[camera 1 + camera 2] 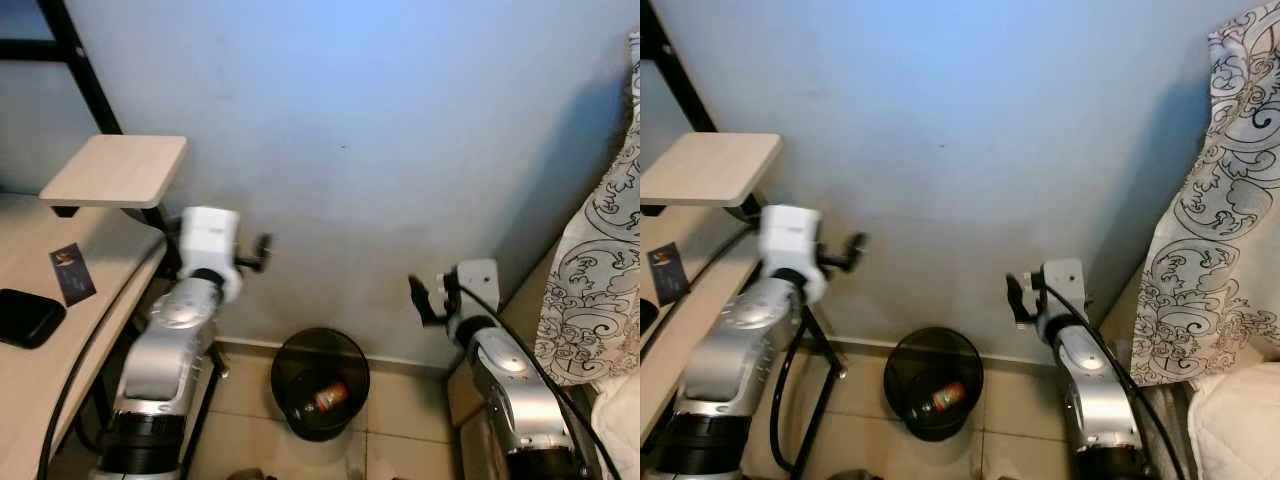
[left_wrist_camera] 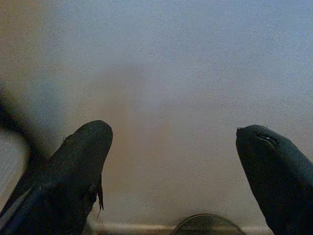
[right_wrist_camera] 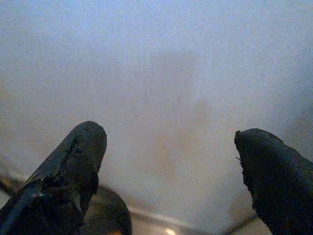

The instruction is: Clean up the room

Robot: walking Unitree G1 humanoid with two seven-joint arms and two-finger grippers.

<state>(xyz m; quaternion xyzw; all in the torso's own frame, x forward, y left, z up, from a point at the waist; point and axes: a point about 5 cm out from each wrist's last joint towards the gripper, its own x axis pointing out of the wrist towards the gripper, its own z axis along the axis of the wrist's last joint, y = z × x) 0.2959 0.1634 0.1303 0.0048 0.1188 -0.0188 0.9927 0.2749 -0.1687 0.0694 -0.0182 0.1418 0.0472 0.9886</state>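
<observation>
While the head views take in the whole corner, w/ both arms raised toward the pale blue wall (image 1: 400, 150), the wrist views give just finger pairs against that wall plus a sliver of bin rim. Left gripper (image 2: 176, 171): fingers spread wide, nothing between. Right gripper (image 3: 171, 171): same, spread, empty. One black mesh trash bin (image 1: 320, 383) on the tile floor (image 1: 400, 410) at the wall base, between the two arms; inside it one bottle-like item w/ orange/red label (image 1: 331, 395), can't tell exactly what. Left side: one wood desk (image 1: 40, 380) w/ one black flat case (image 1: 25, 317) and one dark card (image 1: 72, 273) on top, one small raised shelf (image 1: 115, 170) on a black frame. Right side: one patterned black-and-white cloth (image 1: 1215, 230) hanging, beside the right arm.
</observation>
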